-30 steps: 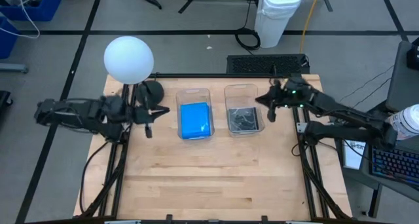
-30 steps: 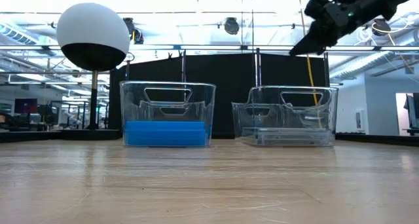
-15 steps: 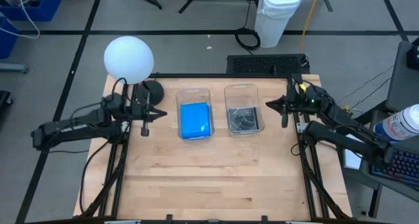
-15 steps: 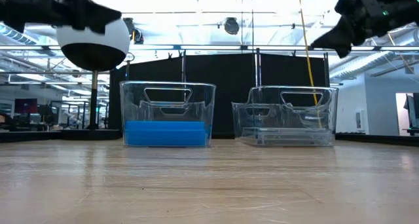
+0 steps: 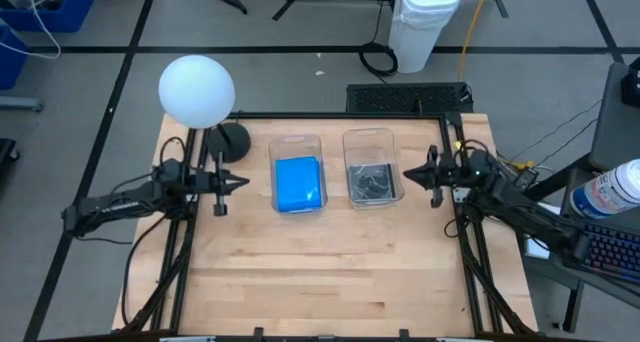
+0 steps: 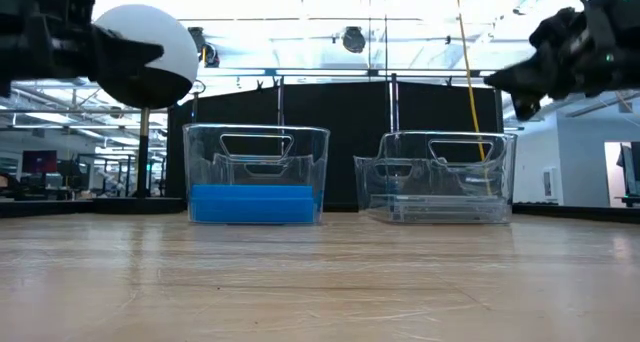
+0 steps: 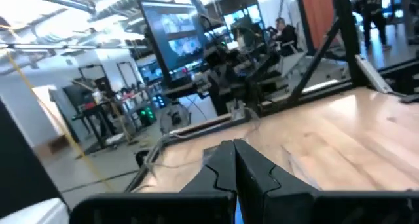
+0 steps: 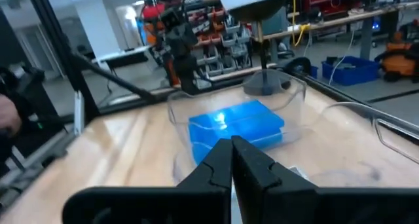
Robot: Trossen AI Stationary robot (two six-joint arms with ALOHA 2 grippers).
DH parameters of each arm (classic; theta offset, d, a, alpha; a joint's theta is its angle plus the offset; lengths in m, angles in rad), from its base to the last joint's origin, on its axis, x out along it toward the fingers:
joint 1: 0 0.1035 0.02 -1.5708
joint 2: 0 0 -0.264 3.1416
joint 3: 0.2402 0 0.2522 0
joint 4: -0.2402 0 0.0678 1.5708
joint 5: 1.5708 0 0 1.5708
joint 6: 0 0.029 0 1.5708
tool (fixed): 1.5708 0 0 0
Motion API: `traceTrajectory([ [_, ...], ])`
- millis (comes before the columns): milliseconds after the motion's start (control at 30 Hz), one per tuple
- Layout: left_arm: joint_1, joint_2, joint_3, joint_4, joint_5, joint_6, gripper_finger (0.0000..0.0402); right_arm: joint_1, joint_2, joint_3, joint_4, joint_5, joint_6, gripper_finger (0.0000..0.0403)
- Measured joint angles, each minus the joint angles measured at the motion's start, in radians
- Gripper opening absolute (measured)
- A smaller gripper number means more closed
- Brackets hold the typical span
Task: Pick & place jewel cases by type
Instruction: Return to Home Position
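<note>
The bright blue jewel cases lie stacked in the left clear tub, seen low as blue cases and in the right wrist view as blue cases. The grey see-through cases lie in the right clear tub, also as grey cases. My left gripper hovers left of the blue tub, shut and empty, its tips together. My right gripper hovers right of the grey tub, shut and empty, with tips closed.
A white globe lamp on a dark base stands at the table's far left corner. Both tubs sit side by side in the far middle of the wooden table. The near half of the tabletop is bare wood.
My right gripper has drawn back from over the grey tub toward the table's right edge and come lower. My left gripper has swung a little toward the near edge and turned level, pointing at the blue tub. The cases and tubs have stayed put.
</note>
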Motion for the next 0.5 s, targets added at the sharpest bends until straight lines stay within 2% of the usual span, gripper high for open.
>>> traceTrajectory([
  [100,0.048,0.004,-0.026,0.030,0.047,-0.038,0.0001,-0.005,0.012,-0.034,0.040,0.002,-0.055,0.0000],
  [167,0.081,0.014,-0.028,-0.005,0.091,-0.073,0.0001,-0.014,0.013,-0.043,0.051,0.011,-0.102,0.0000],
  [300,0.108,0.014,-0.028,-0.024,0.122,-0.090,0.0001,-0.021,0.008,-0.071,0.063,0.105,-0.157,0.0000],
  [500,0.076,0.014,-0.028,-0.024,0.127,-0.062,0.0001,-0.009,-0.009,-0.137,0.112,0.052,-0.131,0.0000],
])
